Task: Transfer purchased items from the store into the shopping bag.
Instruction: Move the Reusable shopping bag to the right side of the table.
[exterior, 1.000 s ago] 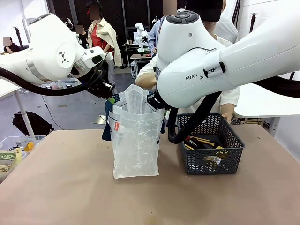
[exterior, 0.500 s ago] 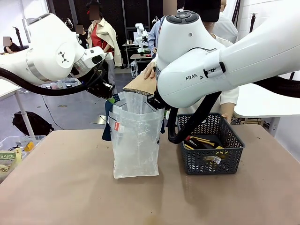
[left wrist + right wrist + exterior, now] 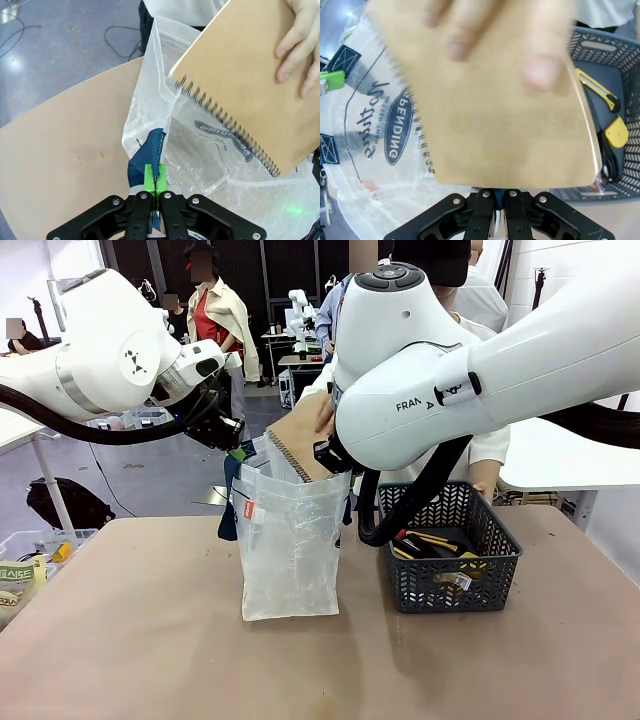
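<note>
The shopping bag (image 3: 290, 540), translucent white with dark blue lettering and a red tag (image 3: 249, 508), stands upright on the table. My left gripper (image 3: 237, 447) is shut on its left blue strap handle (image 3: 156, 150); the green pads (image 3: 150, 177) pinch the strap. On the other side, my right gripper (image 3: 328, 456) is shut on the right strap, and together they hold the mouth wide. A person's hand (image 3: 300, 45) tilts a brown spiral notebook (image 3: 301, 442) down into the mouth. The store, a dark grey lattice basket (image 3: 452, 585), sits right of the bag, with a yellow knife (image 3: 597, 90) and a yellow tape (image 3: 615, 132) inside.
A clear bin (image 3: 30, 560) with packets sits at the table's left edge. A white table (image 3: 560, 455) stands behind the basket at right. The person stands at the far side behind my right arm. The tan tabletop (image 3: 150, 660) in front of the bag is bare.
The person's hand has brought the brown notebook over the bag and tipped its spiral edge down into the mouth. Both grippers have stayed still on the straps.
</note>
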You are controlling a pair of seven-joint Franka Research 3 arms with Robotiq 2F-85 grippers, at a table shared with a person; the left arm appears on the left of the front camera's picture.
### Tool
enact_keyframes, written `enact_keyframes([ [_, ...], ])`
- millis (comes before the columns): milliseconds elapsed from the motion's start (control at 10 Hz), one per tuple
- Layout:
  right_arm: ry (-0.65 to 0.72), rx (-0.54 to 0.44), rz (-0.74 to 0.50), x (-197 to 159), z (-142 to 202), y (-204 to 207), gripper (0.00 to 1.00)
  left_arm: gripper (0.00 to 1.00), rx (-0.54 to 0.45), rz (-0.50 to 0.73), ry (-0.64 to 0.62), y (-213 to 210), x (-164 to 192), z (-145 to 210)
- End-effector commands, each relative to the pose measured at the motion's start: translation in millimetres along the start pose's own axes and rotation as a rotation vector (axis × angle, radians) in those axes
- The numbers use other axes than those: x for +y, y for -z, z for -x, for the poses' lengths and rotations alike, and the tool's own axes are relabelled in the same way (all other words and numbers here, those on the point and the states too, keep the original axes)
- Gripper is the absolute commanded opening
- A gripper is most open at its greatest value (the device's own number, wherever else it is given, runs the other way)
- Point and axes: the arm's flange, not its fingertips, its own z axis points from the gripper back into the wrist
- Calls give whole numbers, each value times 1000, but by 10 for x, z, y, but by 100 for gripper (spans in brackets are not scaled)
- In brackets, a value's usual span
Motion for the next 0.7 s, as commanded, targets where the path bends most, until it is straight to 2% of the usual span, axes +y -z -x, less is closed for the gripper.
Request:
enact_keyframes([
  [0, 13, 8, -8, 2, 8, -5, 0, 0, -5, -2, -7, -8, 21, -29],
  [600, 13, 8, -8, 2, 8, -5, 0, 0, -5, -2, -7, -8, 21, -29],
])
